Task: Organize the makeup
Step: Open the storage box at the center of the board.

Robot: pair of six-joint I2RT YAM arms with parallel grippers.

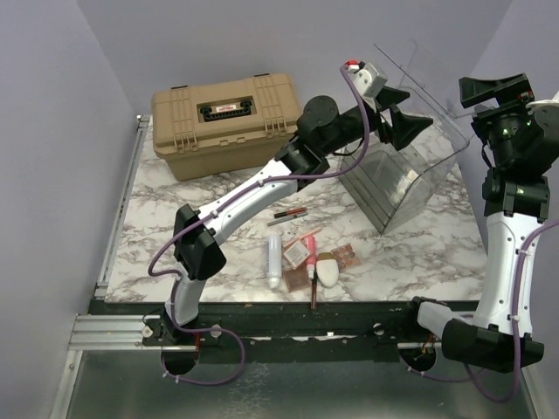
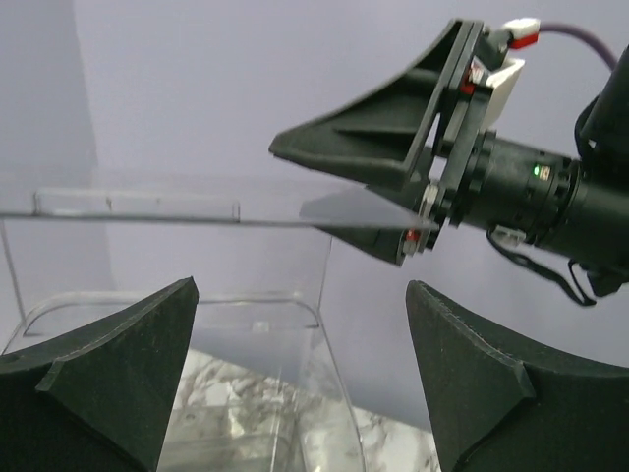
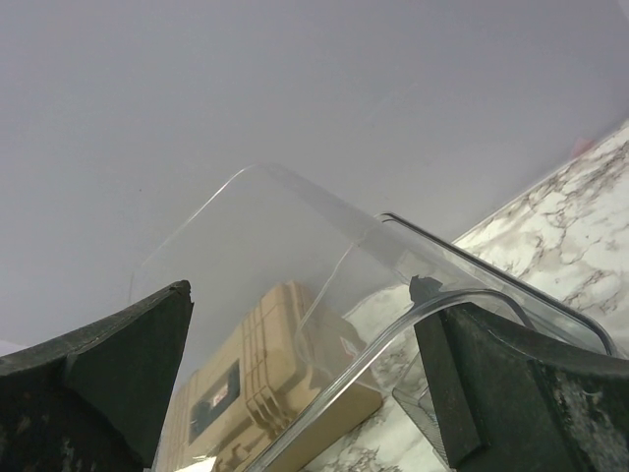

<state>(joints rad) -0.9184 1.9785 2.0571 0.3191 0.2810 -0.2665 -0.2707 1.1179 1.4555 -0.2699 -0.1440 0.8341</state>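
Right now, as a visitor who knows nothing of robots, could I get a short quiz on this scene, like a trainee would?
1. True or false: the left pincer and the right pincer both stand open, holding nothing.
2. What stands at the back left of the marble table? A: a tan hard plastic case. B: a red bucket. C: a wooden bowl.
3. In a few words: where do the small makeup pieces lie?
Key: 1 true. 2 A. 3 on the tabletop, in front of the clear plastic bin with grey drawers.
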